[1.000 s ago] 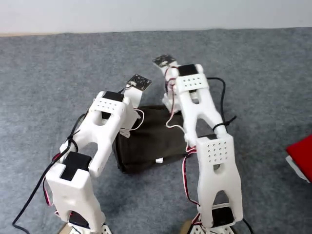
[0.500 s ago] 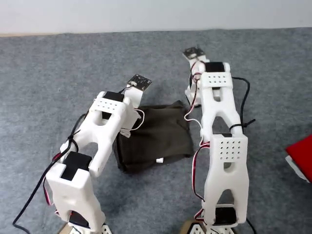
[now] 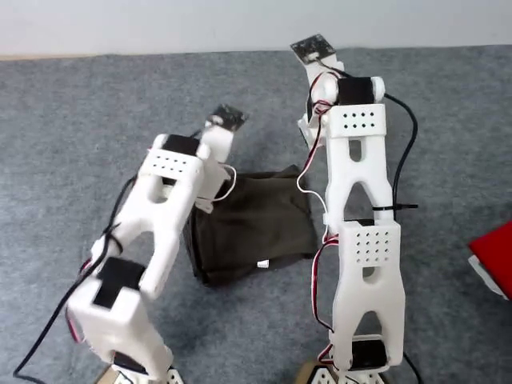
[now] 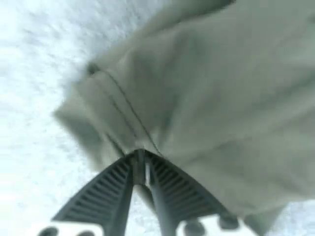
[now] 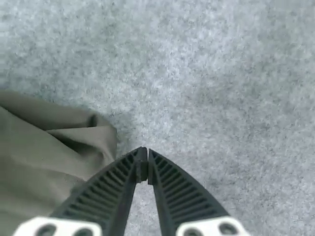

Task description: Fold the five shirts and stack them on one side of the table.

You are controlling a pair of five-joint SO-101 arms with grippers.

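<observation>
A dark olive shirt [image 3: 260, 228] lies folded into a rough square on the grey carpeted table [image 3: 88, 120]. My left arm [image 3: 172, 188] hangs over the shirt's left part. In the left wrist view the left gripper [image 4: 142, 156] is shut at the shirt's [image 4: 221, 98] edge, and a seam and the hem's folds run straight into its tips. My right arm [image 3: 360, 160] stretches past the shirt's far right corner. There the right gripper [image 5: 143, 164] is shut with nothing in it, over bare carpet beside a corner of the shirt [image 5: 44, 162].
A red thing [image 3: 496, 256] pokes in at the table's right edge, with a strip of white under it. Open carpet lies to the far left, along the back and right of the right arm.
The right arm has drawn back from the shirt's far right corner and swung away toward the table's rear. In the last half second the left arm has risen and tilted slightly.
</observation>
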